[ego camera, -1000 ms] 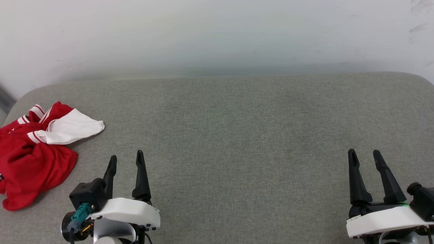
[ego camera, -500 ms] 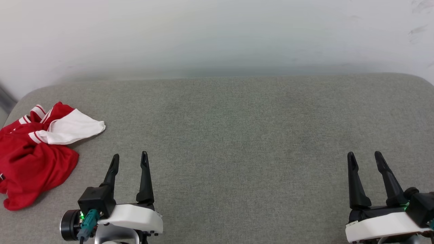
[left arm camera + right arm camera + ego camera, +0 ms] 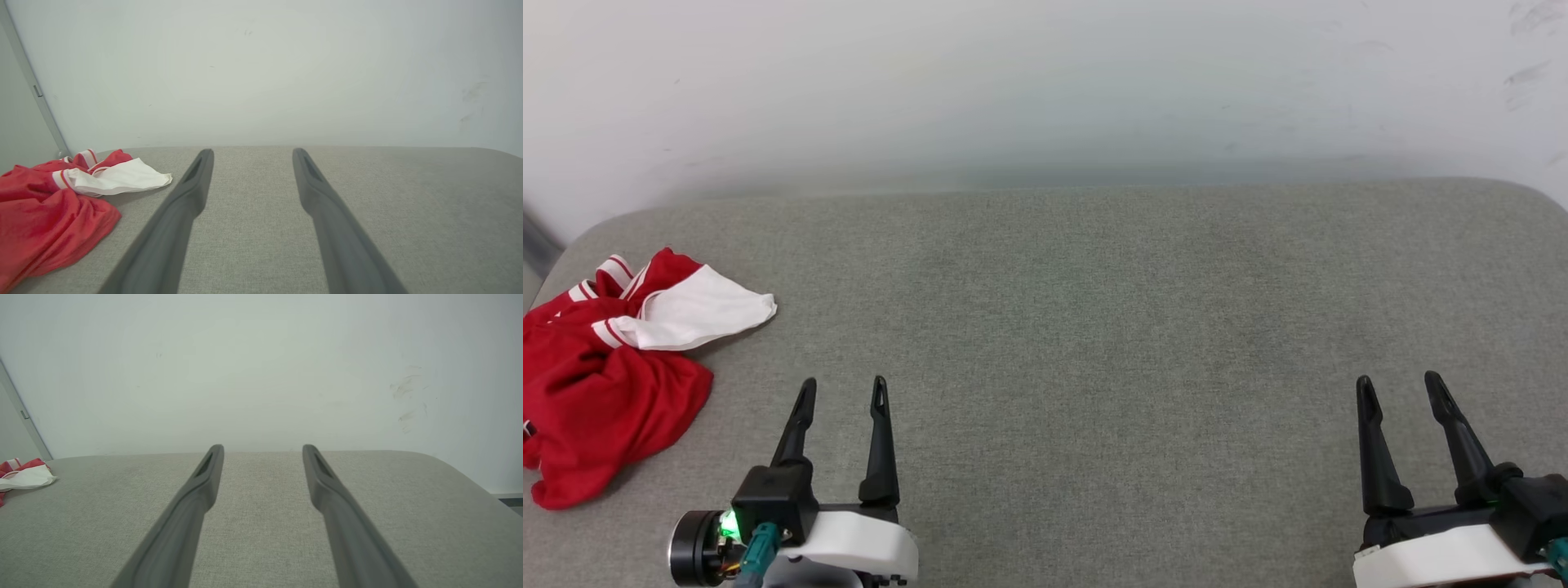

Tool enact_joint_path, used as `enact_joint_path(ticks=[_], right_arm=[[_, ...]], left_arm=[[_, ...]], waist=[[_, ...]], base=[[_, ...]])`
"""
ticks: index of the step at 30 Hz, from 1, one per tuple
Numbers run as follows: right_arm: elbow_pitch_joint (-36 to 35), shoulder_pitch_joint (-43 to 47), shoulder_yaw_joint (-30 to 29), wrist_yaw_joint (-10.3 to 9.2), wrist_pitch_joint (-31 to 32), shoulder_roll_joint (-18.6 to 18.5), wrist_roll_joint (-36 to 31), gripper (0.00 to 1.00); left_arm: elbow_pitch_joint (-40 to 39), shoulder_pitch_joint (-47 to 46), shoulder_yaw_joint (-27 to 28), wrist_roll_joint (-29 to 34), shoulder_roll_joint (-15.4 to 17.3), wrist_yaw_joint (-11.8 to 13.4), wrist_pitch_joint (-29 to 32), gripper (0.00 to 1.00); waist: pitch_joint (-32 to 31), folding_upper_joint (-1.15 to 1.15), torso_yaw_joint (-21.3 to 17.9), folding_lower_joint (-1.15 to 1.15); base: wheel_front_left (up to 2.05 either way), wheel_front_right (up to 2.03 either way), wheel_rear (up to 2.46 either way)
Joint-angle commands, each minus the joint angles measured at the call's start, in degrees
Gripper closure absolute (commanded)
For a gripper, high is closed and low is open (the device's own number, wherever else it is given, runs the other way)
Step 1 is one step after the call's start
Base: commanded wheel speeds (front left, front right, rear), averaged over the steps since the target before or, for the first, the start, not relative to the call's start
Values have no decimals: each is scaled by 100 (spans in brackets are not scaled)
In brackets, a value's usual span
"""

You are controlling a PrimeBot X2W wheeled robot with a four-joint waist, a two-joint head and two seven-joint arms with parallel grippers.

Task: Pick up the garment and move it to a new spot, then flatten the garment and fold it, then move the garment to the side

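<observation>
Crumpled garment (image 3: 605,384) at the counter's (image 3: 1094,327) far left edge, both tools apart from it.

The garment lies bunched to the left of the left tool (image 3: 843,384), near it but not touching, and well apart from the right tool (image 3: 1398,380) at the counter's other side. Both tools stand wide, fingers spread, holding nothing, over bare grey fabric. The left wrist view shows the left tool's (image 3: 252,152) spread fingers with the garment (image 3: 49,220) to their left. The garment is a red heap with a white sleeve lying on top toward the wall (image 3: 1045,82), and red-and-white striped trim showing at its folds; its front is hidden.
</observation>
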Motion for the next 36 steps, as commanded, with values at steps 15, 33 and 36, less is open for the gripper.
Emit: enact_joint_path(ticks=[15, 33, 36], right_arm=[[-25, 174, 70, -1, -173, 19, -279, 0], [121, 176, 102, -1, -173, 19, 69, 0], [95, 171, 75, -1, -173, 20, 95, 0]], left_arm=[[90, 131, 130, 605, -159, -255, -188, 0], [244, 123, 345, 529, -258, -467, -188, 0], [266, 57, 380, 512, -266, -496, -187, 0]], waist=[[-1, 0, 18, 0], [40, 0, 30, 0], [77, 0, 169, 0]], base=[[0, 0, 0], [0, 0, 0], [0, 0, 0]])
